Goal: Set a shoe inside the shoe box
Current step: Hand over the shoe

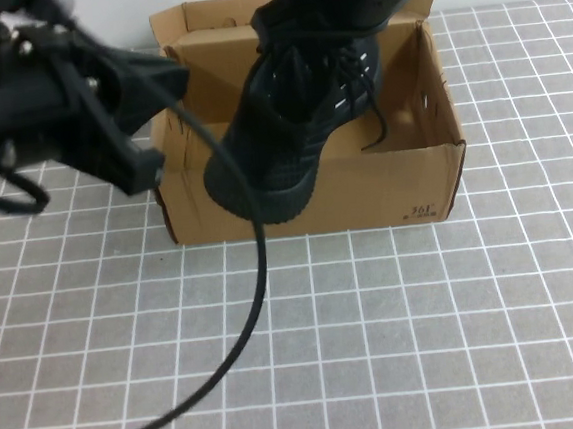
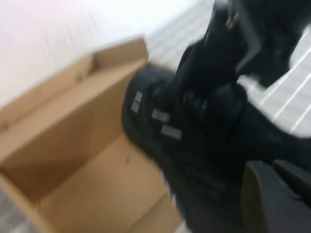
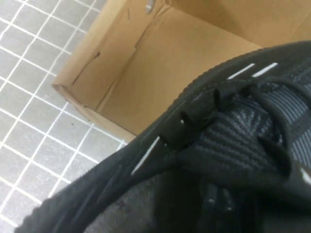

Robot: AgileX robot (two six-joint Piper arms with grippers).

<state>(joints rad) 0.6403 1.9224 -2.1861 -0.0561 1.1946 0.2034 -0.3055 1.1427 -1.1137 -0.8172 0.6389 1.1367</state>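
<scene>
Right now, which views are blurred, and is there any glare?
High view: sharp on the shoe and shoe box, the left tool's arm smeared. Left wrist view: heavily blurred. Right wrist view: shoe fairly crisp. No glare in any view.

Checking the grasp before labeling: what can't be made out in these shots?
- Right gripper jaws: high view, buried against the shoe; right wrist view shows only shoe.
- Left gripper jaws: high view, dark and blurred beside the shoe box.
- Shoe detail: left wrist view, motion blur.
- Box print: too small.
</scene>
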